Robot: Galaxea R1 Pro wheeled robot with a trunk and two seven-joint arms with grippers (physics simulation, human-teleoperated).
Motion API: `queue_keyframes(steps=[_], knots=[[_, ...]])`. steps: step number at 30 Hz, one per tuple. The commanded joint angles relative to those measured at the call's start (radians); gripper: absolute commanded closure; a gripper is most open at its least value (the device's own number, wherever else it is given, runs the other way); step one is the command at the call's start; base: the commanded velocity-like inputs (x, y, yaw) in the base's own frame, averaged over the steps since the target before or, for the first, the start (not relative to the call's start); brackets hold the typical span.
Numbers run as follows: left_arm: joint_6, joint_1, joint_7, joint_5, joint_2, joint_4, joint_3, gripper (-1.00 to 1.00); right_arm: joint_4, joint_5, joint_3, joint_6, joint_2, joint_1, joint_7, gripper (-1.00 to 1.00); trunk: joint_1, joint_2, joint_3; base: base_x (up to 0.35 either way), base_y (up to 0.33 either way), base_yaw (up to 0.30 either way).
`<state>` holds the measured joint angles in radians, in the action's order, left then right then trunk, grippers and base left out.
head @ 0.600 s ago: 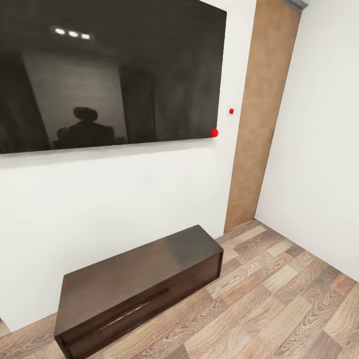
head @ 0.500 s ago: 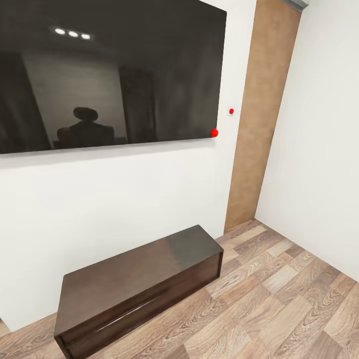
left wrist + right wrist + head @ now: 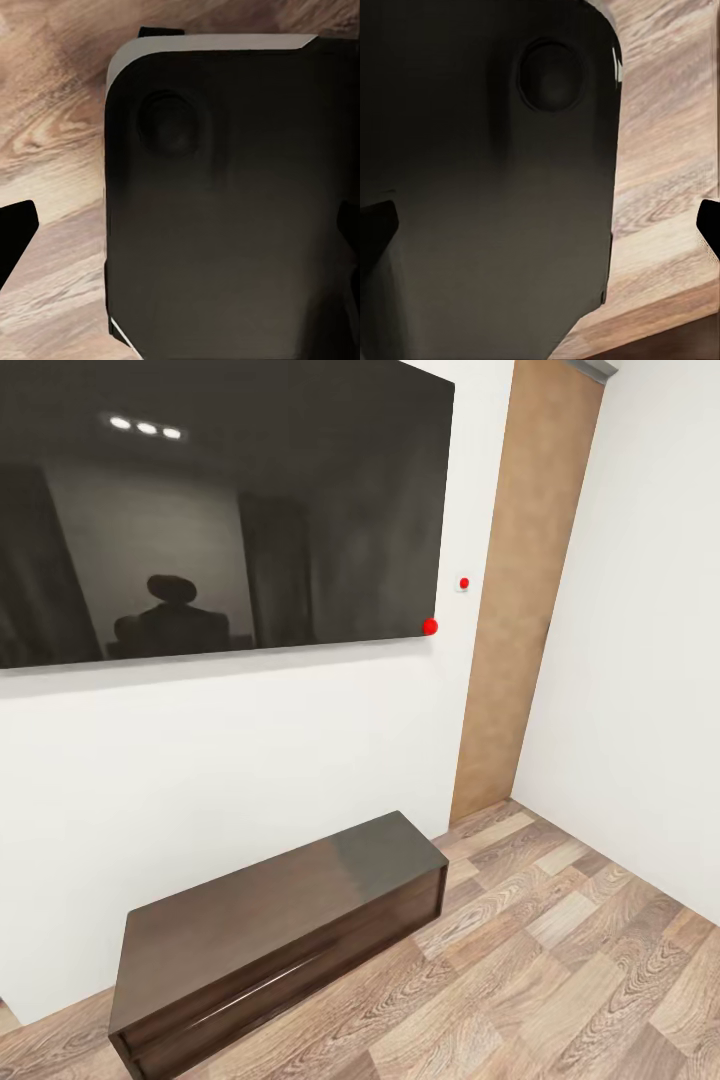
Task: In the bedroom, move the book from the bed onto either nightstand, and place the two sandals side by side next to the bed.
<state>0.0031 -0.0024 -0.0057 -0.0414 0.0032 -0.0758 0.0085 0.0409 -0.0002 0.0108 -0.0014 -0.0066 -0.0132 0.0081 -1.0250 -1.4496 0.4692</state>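
The book, the bed, the nightstand and the two sandals are out of view. I face a white wall over a brown wood-plank floor (image 3: 560,960). My left gripper (image 3: 180,236) is open, its dark fingertips (image 3: 15,232) far apart at the picture's edges, with a dark rounded part of my own body (image 3: 225,202) in front of it above the floor. The right gripper (image 3: 540,225) is open too, one fingertip (image 3: 709,225) over the planks and a dark body panel (image 3: 487,172) close before it. Nothing is held.
A long, low, dark glossy bench-like cabinet (image 3: 280,940) stands against the wall. Above it hangs a big black screen (image 3: 220,510) with a red dot (image 3: 430,626) at its corner. A tan door (image 3: 520,590) is at the right, beside a white side wall (image 3: 640,660).
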Motion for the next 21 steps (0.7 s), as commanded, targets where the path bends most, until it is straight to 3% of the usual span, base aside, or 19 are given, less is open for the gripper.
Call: queue_keyframes(steps=[1, 9, 13, 21], knots=[[0.001, 0.000, 0.000, -0.009, 0.001, -0.006, 0.001, -1.00, 0.008, 0.000, 0.001, 0.000, 0.000, -0.001, -0.001, -1.00, 0.000, 0.000, 0.001, 0.000, 0.000, 0.000], [0.003, -0.001, 0.002, -0.015, -0.006, -0.051, -0.001, -1.00, 0.053, -0.001, 0.008, 0.000, -0.005, 0.001, -0.007, -1.00, 0.000, 0.000, 0.001, 0.000, 0.000, 0.000], [0.002, -0.001, 0.003, -0.015, -0.017, -0.074, -0.002, -1.00, 0.075, -0.005, 0.030, 0.001, -0.007, 0.005, -0.009, -1.00, 0.000, 0.000, 0.001, 0.000, 0.000, 0.000], [-0.002, -0.001, 0.000, -0.017, -0.012, -0.119, 0.009, -1.00, 0.121, -0.009, 0.075, -0.001, -0.008, 0.009, -0.004, -1.00, 0.000, 0.000, 0.001, 0.000, 0.000, 0.000]])
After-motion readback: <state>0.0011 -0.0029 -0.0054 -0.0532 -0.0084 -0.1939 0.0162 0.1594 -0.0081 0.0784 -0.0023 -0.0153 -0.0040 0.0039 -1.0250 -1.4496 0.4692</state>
